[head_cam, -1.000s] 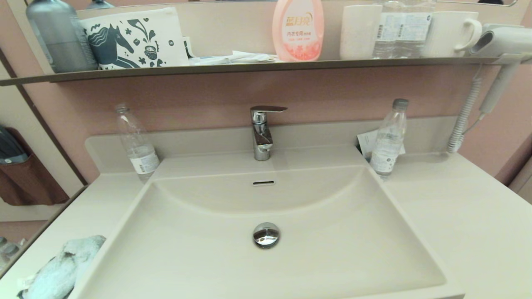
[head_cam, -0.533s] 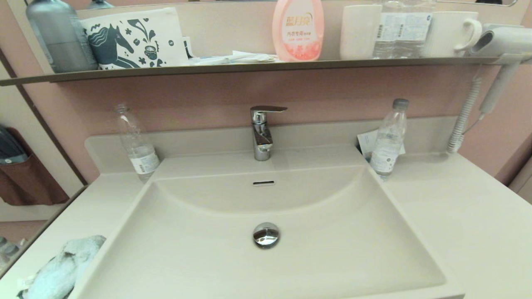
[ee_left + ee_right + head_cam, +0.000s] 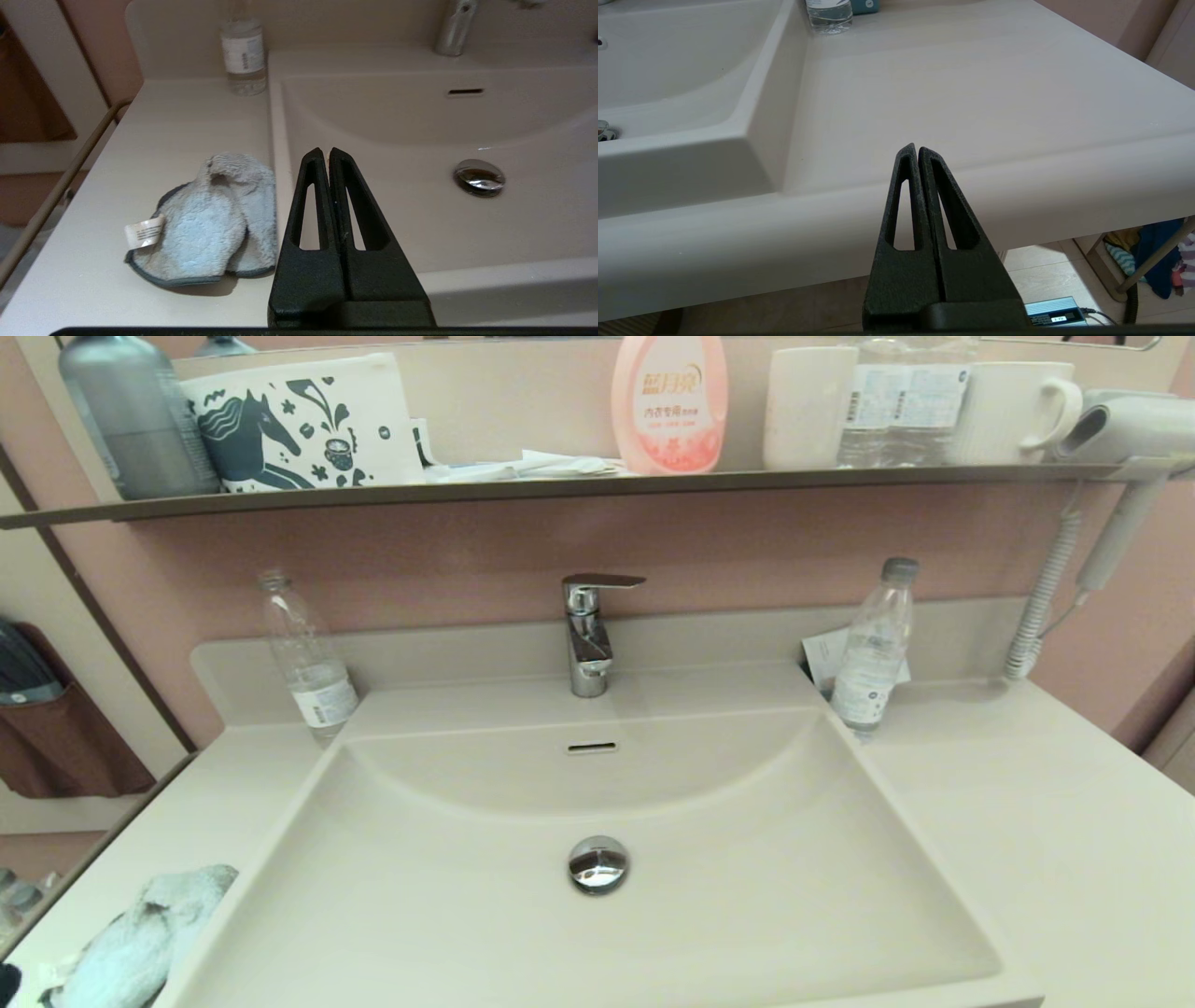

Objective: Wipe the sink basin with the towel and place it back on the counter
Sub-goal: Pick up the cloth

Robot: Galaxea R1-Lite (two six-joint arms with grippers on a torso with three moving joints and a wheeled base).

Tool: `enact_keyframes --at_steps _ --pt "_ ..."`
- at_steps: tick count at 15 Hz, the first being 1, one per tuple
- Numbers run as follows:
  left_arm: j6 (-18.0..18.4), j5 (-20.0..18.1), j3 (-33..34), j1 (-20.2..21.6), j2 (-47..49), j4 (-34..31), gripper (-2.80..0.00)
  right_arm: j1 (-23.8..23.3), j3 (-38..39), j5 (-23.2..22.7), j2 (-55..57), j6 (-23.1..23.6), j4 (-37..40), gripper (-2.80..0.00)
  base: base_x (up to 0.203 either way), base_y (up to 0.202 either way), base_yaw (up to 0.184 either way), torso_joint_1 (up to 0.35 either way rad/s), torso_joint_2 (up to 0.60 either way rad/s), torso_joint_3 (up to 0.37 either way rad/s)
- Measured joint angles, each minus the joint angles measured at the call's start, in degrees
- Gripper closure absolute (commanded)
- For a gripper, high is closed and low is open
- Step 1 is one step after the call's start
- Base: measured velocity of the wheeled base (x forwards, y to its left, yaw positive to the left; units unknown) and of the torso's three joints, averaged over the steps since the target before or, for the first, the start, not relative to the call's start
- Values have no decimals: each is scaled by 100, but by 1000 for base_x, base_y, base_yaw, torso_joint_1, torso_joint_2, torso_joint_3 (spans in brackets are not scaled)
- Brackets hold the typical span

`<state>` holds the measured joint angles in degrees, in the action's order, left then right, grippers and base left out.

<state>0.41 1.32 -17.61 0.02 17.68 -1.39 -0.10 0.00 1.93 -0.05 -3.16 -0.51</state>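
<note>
The pale blue-green towel (image 3: pixel 140 933) lies crumpled on the counter (image 3: pixel 1027 821) at the near left, beside the sink basin (image 3: pixel 747 859). In the left wrist view the towel (image 3: pixel 205 224) shows a dark edge and a white tag. My left gripper (image 3: pixel 325 151) is shut and empty, held back and pointing toward the basin's left rim just right of the towel and not touching it. The chrome drain plug (image 3: pixel 597 864) and faucet (image 3: pixel 588 635) sit on the basin's centre line. My right gripper (image 3: pixel 915 148) is shut and empty, low in front of the counter's (image 3: pixel 971 84) front edge on the right.
A clear bottle (image 3: pixel 308 658) stands at the basin's back left and another bottle (image 3: pixel 873 649) at the back right. The dark shelf (image 3: pixel 560 485) above carries a horse-print pouch, a pink bottle and mugs. A hair dryer (image 3: pixel 1120 429) hangs at the far right.
A dark bit of my left arm has come into the bottom left corner of the head view. Nothing else has moved.
</note>
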Motion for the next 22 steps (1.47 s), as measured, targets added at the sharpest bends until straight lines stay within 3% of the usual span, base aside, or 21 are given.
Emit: enact_keyframes --at_steps 3,5,8,12,17,18,22 --pt "23 487 -1252 5 942 -1125 0 0 0 0 0 0 0 0 0 0 0 0 0 0" --pt "18 736 -2269 9 1507 -2334 0 0 0 -2 0 2 0 0 0 0 0 0 0 0" --pt "-15 843 -3022 7 2403 -3924 0 0 0 0 0 0 0 0 0 0 0 0 0 0" --pt "-142 354 -3207 139 3539 -4204 0 0 0 -2 0 0 0 0 0 0 0 0 0 0" --pt "-138 -793 -3666 927 4716 -4273 0 0 0 0 0 0 0 0 0 0 0 0 0 0" --pt "-77 -910 -3716 1129 4881 -4272 -280 0 0 0 0 2 0 0 0 0 0 0 0 0" --pt "143 -1000 -4051 1716 5338 -4285 -280 0 0 -2 0 0 0 0 0 0 0 0 0 0"
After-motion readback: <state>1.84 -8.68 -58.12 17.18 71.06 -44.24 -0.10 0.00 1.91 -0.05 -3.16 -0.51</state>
